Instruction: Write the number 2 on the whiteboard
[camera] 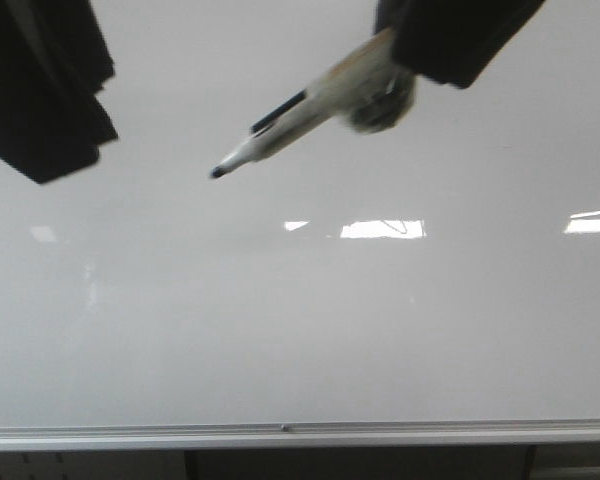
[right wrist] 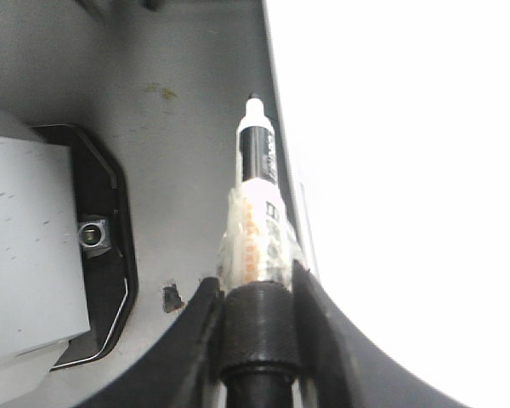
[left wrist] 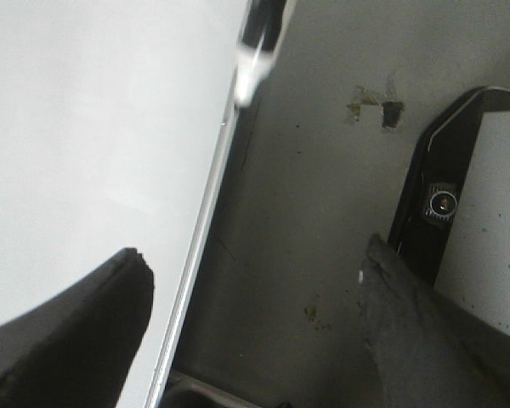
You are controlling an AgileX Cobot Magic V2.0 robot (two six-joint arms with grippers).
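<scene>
My right claw [right wrist: 257, 293] is clamped on a marker [right wrist: 257, 183], wrapped in clear tape where my fingers [right wrist: 319, 331] pinch it; in the front view the marker [camera: 300, 115] slants out from that claw [camera: 420, 45], its black tip in the air, well clear of the whiteboard [camera: 300, 330]. My left claw [left wrist: 246, 340] stands spread wide, holding nothing, off to the side of the marker. Beneath both lies the whiteboard, its surface unmarked, its silver frame [camera: 280, 435] farther out.
</scene>
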